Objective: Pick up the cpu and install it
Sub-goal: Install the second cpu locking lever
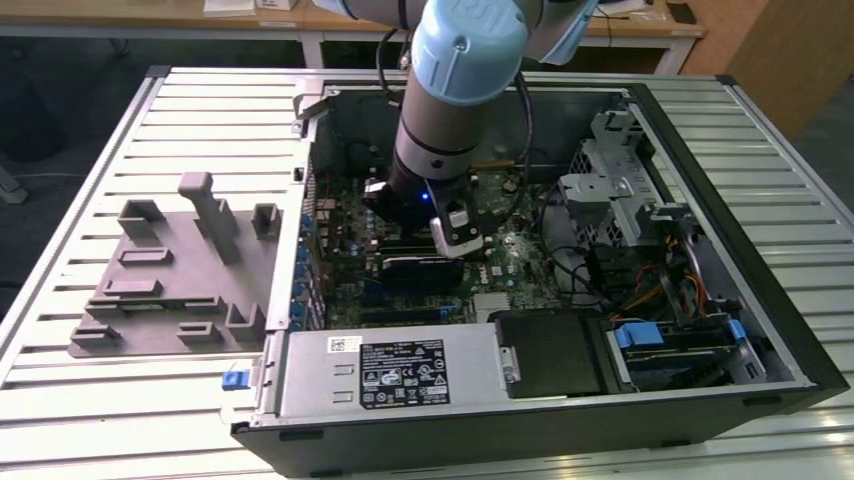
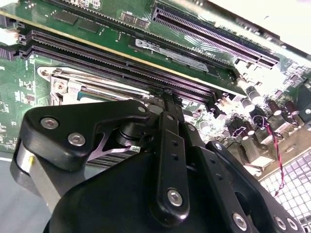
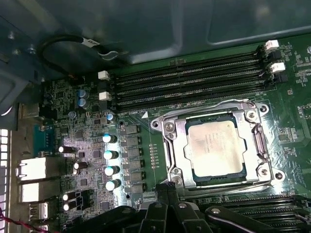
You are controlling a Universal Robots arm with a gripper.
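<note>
Clock hours here are read on the exterior view, with 6 o'clock as the near edge and the gripper as the centre.

Nearest, at 6 o'clock, a grey power supply (image 1: 387,375) with a printed label sits along the near wall of the open computer case (image 1: 534,440). The case lies on its side on a ribbed metal table (image 1: 80,420). A small blue tab (image 1: 236,379) sticks out at the supply's corner, at about 7 o'clock. At 4 o'clock there is a drive bay with a blue clip (image 1: 654,335) and some coloured cables.

Outside the case, at 9 o'clock, a grey plastic fixture (image 1: 174,270) rests on the table, well apart from the gripper.

The gripper (image 1: 457,250) is down inside the case, over the green board (image 1: 347,260). The arm (image 1: 454,90) rises from it toward 12 o'clock. In the second wrist view the gripper (image 2: 170,97) has its jaws pressed together with nothing between them, and its tip is just above a metal frame. The first wrist view shows the same clenched gripper (image 3: 165,190) beside a corner of that socket frame (image 3: 170,145).

The cpu (image 3: 216,148) lies flat inside this frame, silvery top up, not touched by the gripper. Long memory slots (image 3: 189,82) run just beyond the frame, and a row of small round capacitors (image 3: 111,160) stands beside it.

Farthest, at 12 o'clock, is a wooden desk (image 1: 334,20).
</note>
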